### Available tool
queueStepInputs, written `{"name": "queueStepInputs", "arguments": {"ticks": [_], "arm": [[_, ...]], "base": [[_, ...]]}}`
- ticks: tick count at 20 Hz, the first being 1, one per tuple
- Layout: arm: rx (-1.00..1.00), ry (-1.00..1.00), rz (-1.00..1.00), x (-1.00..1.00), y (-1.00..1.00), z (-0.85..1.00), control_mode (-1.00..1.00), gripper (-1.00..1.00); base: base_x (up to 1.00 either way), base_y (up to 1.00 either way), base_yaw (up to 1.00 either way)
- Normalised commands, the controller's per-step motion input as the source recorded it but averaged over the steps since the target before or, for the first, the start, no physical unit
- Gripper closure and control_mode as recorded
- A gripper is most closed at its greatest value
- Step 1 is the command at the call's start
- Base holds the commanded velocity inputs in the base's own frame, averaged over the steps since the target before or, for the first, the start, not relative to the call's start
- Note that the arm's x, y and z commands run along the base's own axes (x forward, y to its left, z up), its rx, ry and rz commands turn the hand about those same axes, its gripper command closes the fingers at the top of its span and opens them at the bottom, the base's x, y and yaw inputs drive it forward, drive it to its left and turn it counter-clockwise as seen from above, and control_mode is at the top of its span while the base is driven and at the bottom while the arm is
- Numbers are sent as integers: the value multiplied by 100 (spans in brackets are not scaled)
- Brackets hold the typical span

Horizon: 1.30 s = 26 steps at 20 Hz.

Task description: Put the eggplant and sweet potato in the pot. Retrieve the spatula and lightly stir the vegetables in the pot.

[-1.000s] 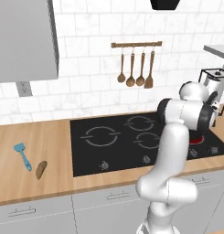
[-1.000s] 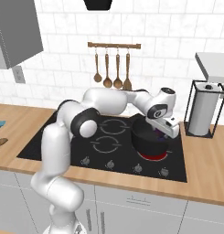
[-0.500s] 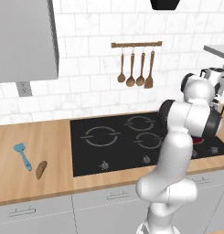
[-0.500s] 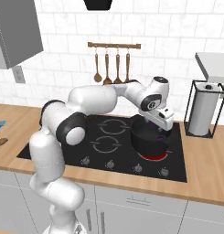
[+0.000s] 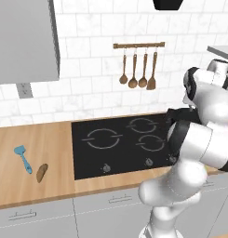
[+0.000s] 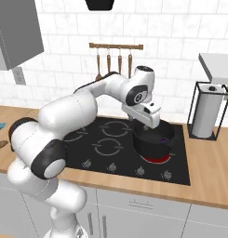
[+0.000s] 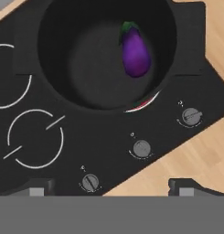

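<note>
We hover our gripper (image 7: 109, 186) above the pot (image 7: 63, 82), jaws spread wide and holding nothing, because the eggplant (image 7: 135, 52) lies on the pot's floor, off to one side near the wall, stem cap pointing away from us. From the hand view we look straight down into the pot, which sits on the stove's (image 7: 35, 137) burner nearest the knobs (image 7: 141, 148); a red glow shows under its rim, so we judge that burner is on.

In the right base view the gripper (image 6: 148, 122) hangs just over the pot (image 6: 155, 139), with the arm reaching across the stove (image 6: 106, 139).

The sweet potato (image 5: 42, 172) lies on the counter (image 5: 36, 139), well apart from the stove, with the spatula (image 5: 23, 157) just beside it. Both sit far from the pot, so we judge the next step is a long swing or a drive over to them. We take the potato first, since stirring only makes sense once both vegetables are in.
</note>
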Motion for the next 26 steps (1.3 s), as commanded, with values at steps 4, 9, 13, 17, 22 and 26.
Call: {"name": "queueStepInputs", "arguments": {"ticks": [4, 9, 13, 17, 22, 26], "arm": [[-12, 2, 13, -90, 100, 4, -100, -100], [-18, 0, 16, -95, 100, 0, -100, -100], [-19, 2, 15, -68, 100, 0, -100, -100], [-18, 6, 15, -36, 100, 0, -100, -100], [-15, 8, 11, -15, 100, 0, -100, -100], [-5, 10, 8, 0, 100, 0, -100, -100]], "base": [[0, 0, 0], [0, 0, 0], [0, 0, 0], [0, 0, 0], [0, 0, 0], [0, 0, 0]]}}
